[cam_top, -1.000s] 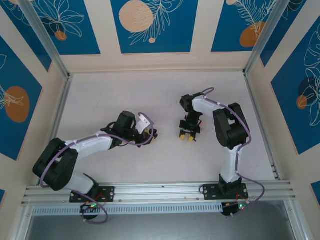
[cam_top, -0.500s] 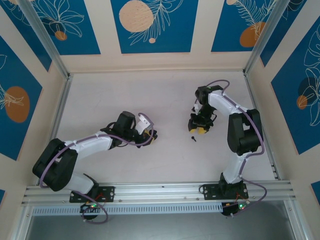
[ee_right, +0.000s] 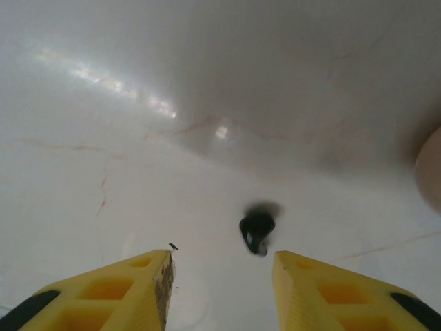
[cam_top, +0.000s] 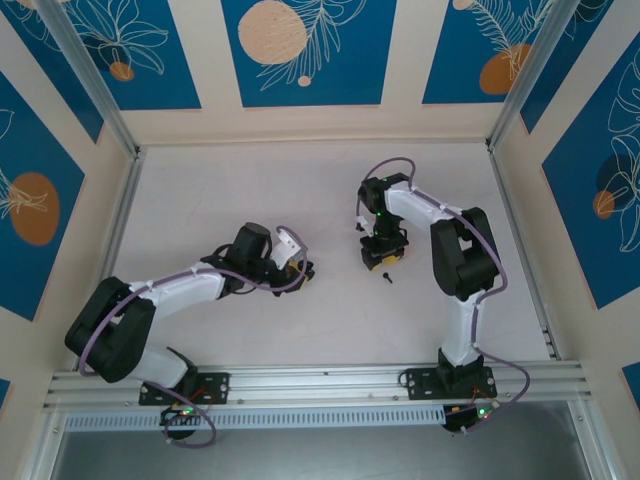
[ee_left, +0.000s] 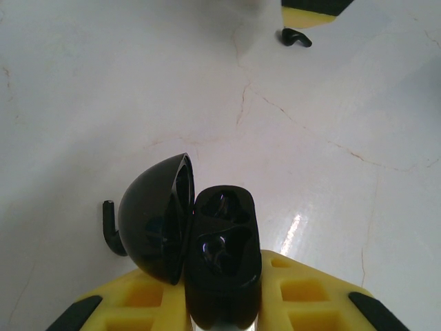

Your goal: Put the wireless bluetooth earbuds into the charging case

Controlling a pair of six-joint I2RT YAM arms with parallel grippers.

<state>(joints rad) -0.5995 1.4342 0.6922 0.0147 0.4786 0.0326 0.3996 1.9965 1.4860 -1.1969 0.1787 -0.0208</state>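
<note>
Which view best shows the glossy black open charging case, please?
Left wrist: the glossy black open charging case sits close up between yellow fingers, lid and wells clear. In top external it is lost among the gripper's black parts.

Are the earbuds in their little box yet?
Not yet. Done: the black charging case is open, lid flipped aside, held by the left fingers. In hand: the right fingers are open, with a black earbud lying on the table ahead, between them. Left: grab it and seat it in the case. Whether any bud already sits inside, I can't tell.
</note>
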